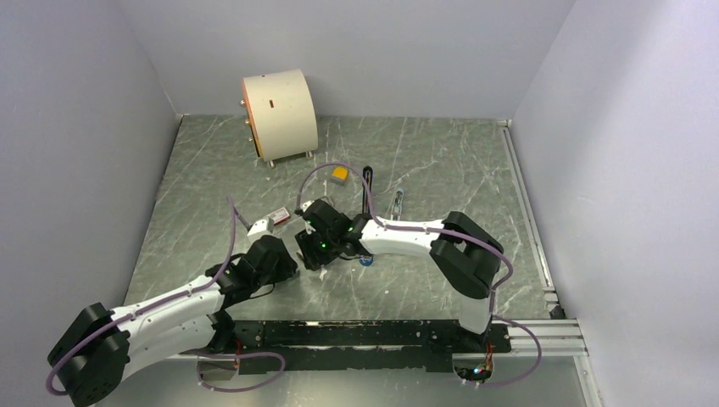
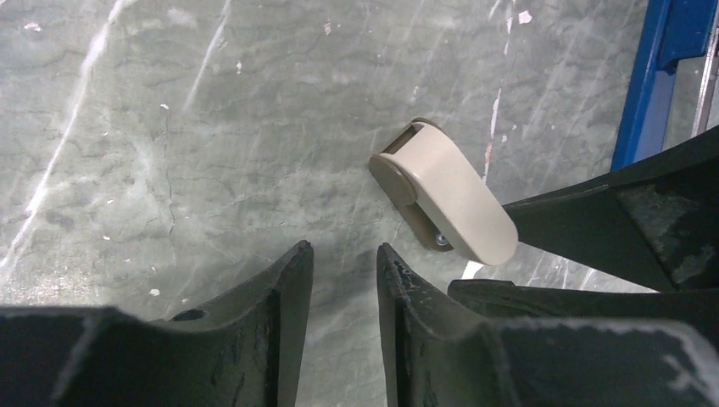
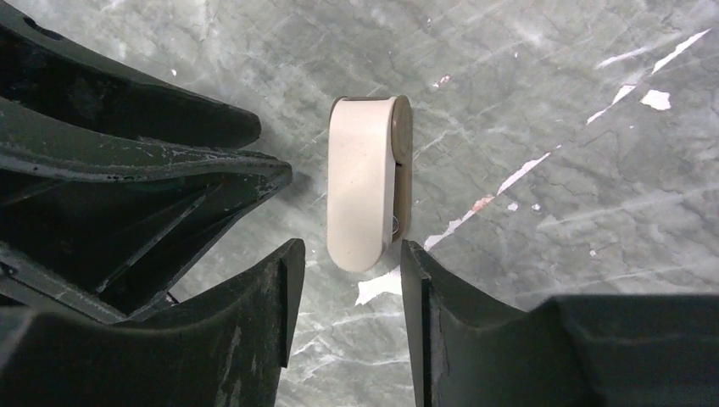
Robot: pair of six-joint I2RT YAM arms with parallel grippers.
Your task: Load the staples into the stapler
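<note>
- The left gripper [image 2: 343, 254] hovered low over the grey marbled table [image 1: 441, 161]. Its two black fingers [image 2: 284, 297] stood apart with only bare table between them.
- The right gripper [image 3: 349, 248] was also spread, and it clamped nothing.
- A little beige-grey stapler [image 3: 365, 178] with rounded ends lay flat on the table between the two grippers, its near end just before the right fingertips. I could not tell if they touched it. Its pale face looked plain.
- A long tool lay on the table beyond the right wrist, well apart from both grippers. It looked dark from above.
- Just right of it lay a slim silvery strip [image 1: 398, 203], parallel to it. This seemed to be another tool, though it was too small to be sure.
- A small red-and-white box [image 1: 277, 218] lay near the left gripper. Its print was too small to read.
- A yellow block [image 1: 340, 175] sat close to the long tool's far end, and a cream drum [image 1: 280, 114] stood at the back.
</note>
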